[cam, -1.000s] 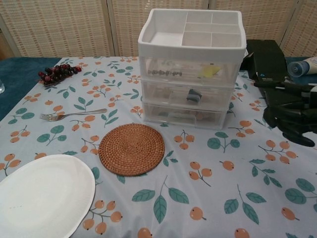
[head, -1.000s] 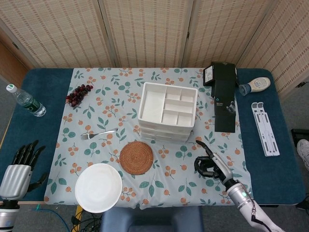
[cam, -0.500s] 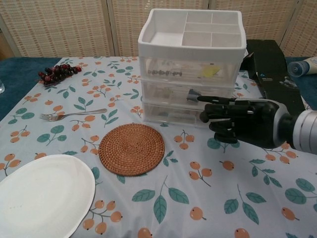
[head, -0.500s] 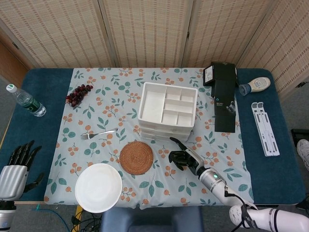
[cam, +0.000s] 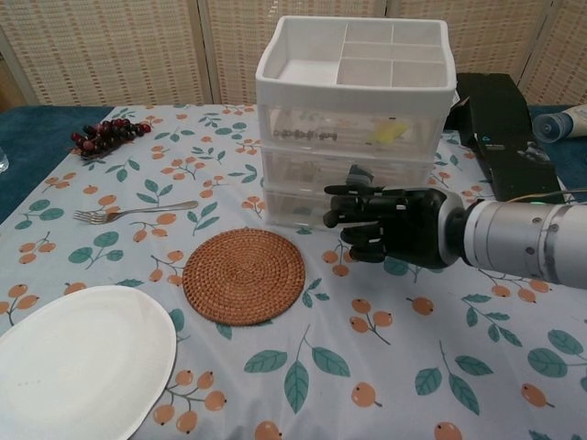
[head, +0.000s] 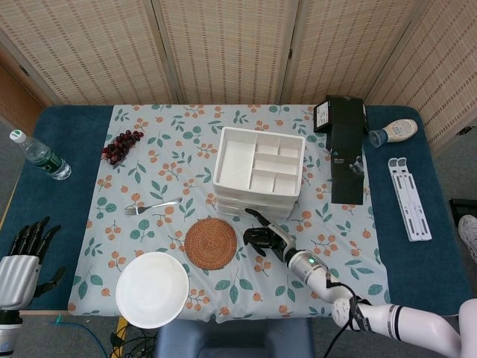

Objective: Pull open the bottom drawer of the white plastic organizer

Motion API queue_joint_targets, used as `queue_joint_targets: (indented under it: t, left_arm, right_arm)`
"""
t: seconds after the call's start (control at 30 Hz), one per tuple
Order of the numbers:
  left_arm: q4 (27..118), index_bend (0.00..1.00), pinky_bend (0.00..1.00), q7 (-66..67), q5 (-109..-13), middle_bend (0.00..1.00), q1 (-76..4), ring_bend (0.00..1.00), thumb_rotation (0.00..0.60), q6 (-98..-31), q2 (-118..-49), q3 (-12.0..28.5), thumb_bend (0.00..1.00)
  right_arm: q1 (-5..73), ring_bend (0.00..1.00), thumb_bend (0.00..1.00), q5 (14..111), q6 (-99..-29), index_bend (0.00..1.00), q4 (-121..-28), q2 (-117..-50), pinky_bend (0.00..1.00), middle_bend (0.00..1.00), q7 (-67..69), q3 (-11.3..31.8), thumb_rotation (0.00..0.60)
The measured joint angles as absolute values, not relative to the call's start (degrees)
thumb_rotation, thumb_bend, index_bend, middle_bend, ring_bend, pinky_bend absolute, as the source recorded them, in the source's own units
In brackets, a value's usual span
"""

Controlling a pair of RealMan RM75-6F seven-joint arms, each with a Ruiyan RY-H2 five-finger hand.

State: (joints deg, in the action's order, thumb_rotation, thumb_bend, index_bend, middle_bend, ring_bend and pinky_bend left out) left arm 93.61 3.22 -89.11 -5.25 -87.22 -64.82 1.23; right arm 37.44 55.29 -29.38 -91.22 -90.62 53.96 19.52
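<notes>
The white plastic organizer (head: 258, 175) stands mid-table with an open divided tray on top and three clear drawers, all pushed in. Its bottom drawer (cam: 293, 209) shows at table level in the chest view. My right hand (head: 264, 239) hovers just in front of that drawer, right of its middle, with the fingers curled in and one fingertip stretched toward the organizer's front. In the chest view the right hand (cam: 390, 225) covers the drawer's middle and right part, and nothing shows in its grasp. My left hand (head: 22, 257) is over the table's near left corner, fingers spread, holding nothing.
A woven coaster (head: 210, 242) lies just left of my right hand, with a white plate (head: 152, 289) nearer the front edge. A fork (head: 153, 206), grapes (head: 121, 145) and a water bottle (head: 39, 155) are to the left. A black box (head: 344, 149), a squeeze bottle (head: 393, 132) and a white stand (head: 408, 198) are to the right.
My right hand has swept left across the table from the right side to the front of the organizer's bottom drawer. The left hand has shifted slightly. The drawers have not moved.
</notes>
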Motion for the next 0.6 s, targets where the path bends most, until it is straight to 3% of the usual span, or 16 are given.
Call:
queue_joint_targets:
  t: [0.6]
  left_arm:
    - [93.46,0.11,0.06,3.43,-88.86,0.00,-5.17,0.02,0.600,-86.94,-64.91,1.29,0.29]
  right_arm:
    - [39.05,0.80,0.57,51.59,-28.73,0.00,-88.01,-94.15,0.85,0.64,47.71,21.50,0.600]
